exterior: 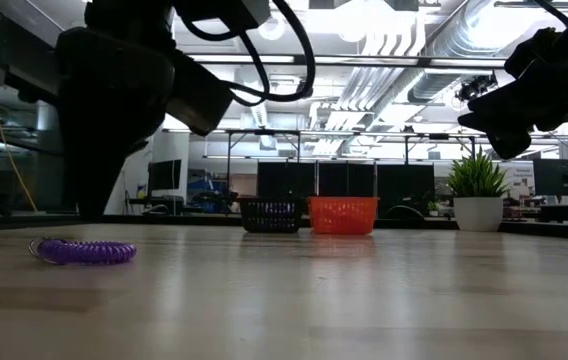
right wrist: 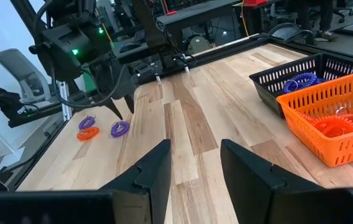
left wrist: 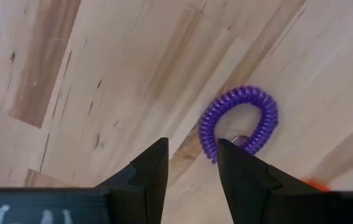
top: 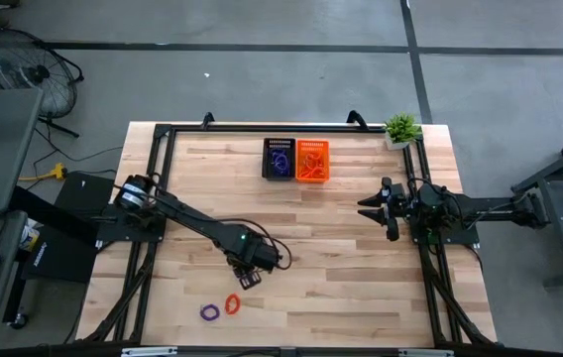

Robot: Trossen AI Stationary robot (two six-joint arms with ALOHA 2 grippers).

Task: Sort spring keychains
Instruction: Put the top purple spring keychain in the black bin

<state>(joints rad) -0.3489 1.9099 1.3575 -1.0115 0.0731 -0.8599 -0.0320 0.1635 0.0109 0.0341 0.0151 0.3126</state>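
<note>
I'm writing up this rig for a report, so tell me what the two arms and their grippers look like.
Both arms are dark, nearly black, built of jointed segments, with black cables looping along them. The left gripper and the right gripper each end in two dark, tapered, wedge-shaped fingers. A small green light glows on the left arm. White markings show on the left gripper's housing.

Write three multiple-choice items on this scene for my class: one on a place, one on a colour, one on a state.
1. The black basket stands: A beside the orange basket; B on the floor; C on a shelf.
2. The keychain ahead of the left gripper is: A orange; B purple; C green.
3. The left gripper is: A open; B shut on a keychain; C shut on a basket.
Answers: A, the baskets stand side by side; B, its coils show purple; A, its fingers stand apart, empty.
</note>
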